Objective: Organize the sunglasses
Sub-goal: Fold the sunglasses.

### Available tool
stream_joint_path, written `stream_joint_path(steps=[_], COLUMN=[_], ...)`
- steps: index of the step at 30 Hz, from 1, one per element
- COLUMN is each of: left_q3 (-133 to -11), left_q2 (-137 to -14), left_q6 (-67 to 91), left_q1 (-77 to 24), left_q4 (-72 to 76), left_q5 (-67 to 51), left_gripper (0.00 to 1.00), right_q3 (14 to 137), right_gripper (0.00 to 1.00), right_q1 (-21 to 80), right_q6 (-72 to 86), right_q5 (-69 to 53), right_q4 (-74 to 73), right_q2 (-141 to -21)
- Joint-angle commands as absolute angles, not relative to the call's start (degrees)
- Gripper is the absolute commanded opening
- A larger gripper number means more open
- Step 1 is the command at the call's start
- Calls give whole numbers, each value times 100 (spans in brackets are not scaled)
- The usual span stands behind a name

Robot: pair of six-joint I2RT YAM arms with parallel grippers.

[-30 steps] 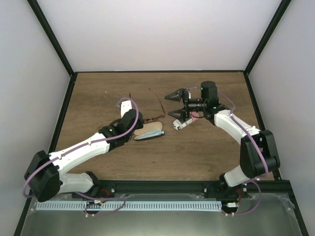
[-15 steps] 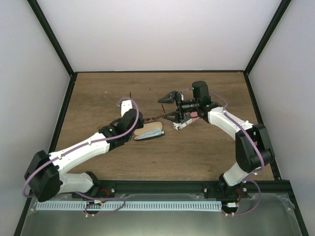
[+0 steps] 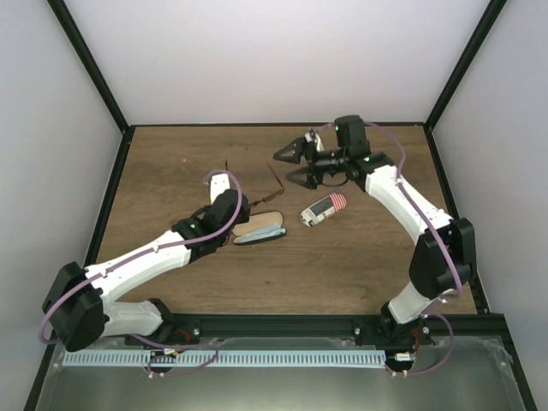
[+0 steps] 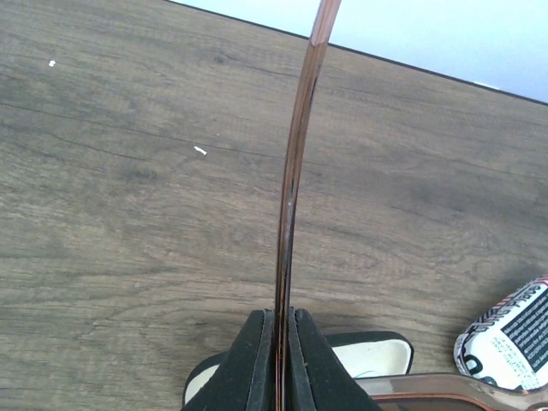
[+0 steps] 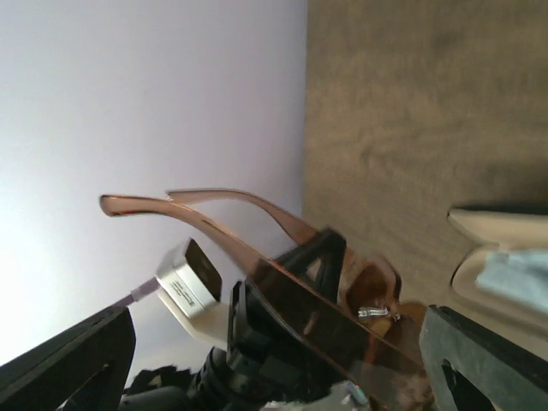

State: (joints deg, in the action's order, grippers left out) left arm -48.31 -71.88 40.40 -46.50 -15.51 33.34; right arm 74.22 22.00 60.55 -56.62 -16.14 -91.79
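I've got the left gripper pinched tight on one temple of the sunglasses. It's a thin, glossy strip of translucent reddish-brown plastic, running straight up out of the black wedge-shaped fingers toward 12 o'clock. From overhead, the glasses sit near the middle of the table, a matte brown wood-grain board. Both slender temples are spread toward 12 o'clock, and I can't tell whether the front touches the wood. From my right wrist camera, the amber lenses look smooth and see-through, and the left arm's dark fingers are behind them. At 6 o'clock of the glasses lies the open tan case, an oval shell with a pale cream lining and a light blue cloth tucked in it. My left fingers hide part of its rim in the wrist view. At 3 o'clock of the glasses lies the striped case, rounded, red and white, with a printed label at one end. The right gripper hangs at 1 o'clock of the glasses, jaws spread wide, nothing between them, well apart from both cases.
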Motion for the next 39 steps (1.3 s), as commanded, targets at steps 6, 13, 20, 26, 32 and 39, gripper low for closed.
stream_joint_path(steps=[6, 13, 20, 26, 32, 39], left_q3=[-5034, -5062, -5104, -5122, -5270, -5421], left_q2=[-7106, -7087, -7281, -7427, -7569, -7620], left_q6=[3671, 3562, 3597, 3622, 3558, 3599], left_q1=[-4676, -4675, -4671, -4676, -4676, -4675], left_q4=[-1520, -1503, -1515, -1486, -1542, -1607], left_q5=[3204, 3041, 2932, 2867, 2828, 2845], left_gripper=[4, 4, 4, 4, 4, 4], right_q3=[8495, 8882, 9124, 9318, 9865, 9764], right_gripper=[49, 3, 4, 6, 7, 7], right_q1=[2219, 2239, 2648, 3131, 3605, 3734], right_q6=[4145, 4143, 4078, 3610, 2923, 2743], right_q5=[-4021, -4105, -4182, -3410, -2222, -1940], right_q4=[-2901, -2841, -3083, -3738, -4531, -4714], right_q2=[-9099, -9585, -9771, -9782, -10038, -10028])
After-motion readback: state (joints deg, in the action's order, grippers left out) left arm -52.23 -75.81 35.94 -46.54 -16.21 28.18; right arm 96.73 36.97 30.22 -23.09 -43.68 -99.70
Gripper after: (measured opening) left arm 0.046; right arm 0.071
